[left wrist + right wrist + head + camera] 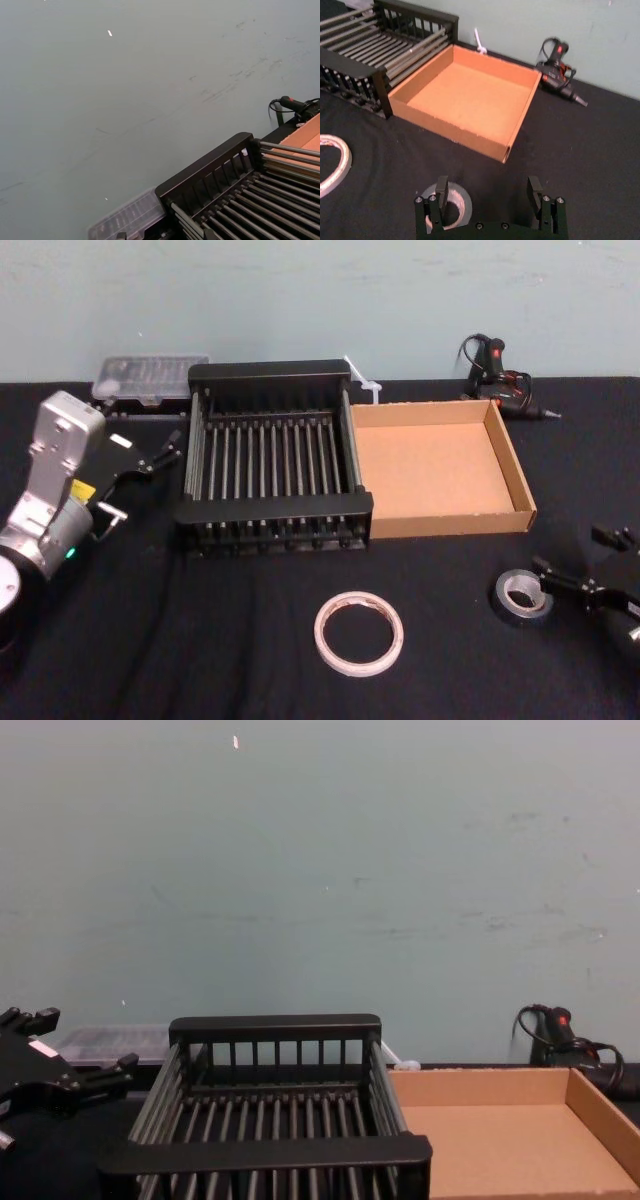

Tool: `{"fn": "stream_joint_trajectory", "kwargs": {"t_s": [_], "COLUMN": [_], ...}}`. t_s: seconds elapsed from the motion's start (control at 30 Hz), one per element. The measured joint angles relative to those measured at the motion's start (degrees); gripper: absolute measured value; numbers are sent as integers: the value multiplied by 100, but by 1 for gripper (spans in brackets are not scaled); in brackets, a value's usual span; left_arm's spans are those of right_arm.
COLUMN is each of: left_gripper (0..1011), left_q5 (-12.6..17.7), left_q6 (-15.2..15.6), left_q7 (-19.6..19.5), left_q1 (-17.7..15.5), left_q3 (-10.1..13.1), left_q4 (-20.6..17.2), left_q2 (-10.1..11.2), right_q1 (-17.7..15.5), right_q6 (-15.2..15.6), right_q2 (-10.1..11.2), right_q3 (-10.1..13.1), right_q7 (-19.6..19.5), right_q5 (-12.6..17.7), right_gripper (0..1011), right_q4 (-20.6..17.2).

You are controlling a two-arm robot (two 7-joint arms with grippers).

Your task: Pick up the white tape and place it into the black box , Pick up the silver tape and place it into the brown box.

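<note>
Head view: the black box (272,472) and brown box (437,468) stand touching side by side. The white tape (358,632) lies flat on bare cloth in front of them. The silver tape (523,595) lies to its right, at the right gripper (572,562). The left gripper (150,452) hangs left of the black box, fingers apart.

Right wrist view: the right gripper's (490,192) 2 fingers are wide; one hangs over the silver tape (451,206).

Chest view: the left gripper (70,1065) hangs beside the black box (270,1120).

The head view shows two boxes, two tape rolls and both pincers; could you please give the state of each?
Black slatted crate: empty.
Tan cardboard tray: empty.
White tape roll: flat on table.
Silver tape roll: flat, ungrasped.
Left pincer: open, beside crate.
Right pincer: open, at silver roll.
</note>
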Motion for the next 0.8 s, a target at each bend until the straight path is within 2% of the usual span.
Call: {"fn": "stream_joint_trajectory", "kwargs": {"t_s": [0.4, 0.8], "left_gripper": [1001, 1001], "left_q5": [0, 0], "left_q6": [0, 0], "left_q7": [0, 0], "left_q1": [0, 0], "left_q3": [0, 0], "left_q4": [0, 0], "left_q2": [0, 0], "right_q1": [16, 153], "right_q6": [151, 427], "right_q2": [-217, -397], "right_q3": [-6, -67], "right_q7": [234, 305], "right_q5": [7, -198], "right_gripper": [1002, 1002], "right_q4": [278, 415]}}
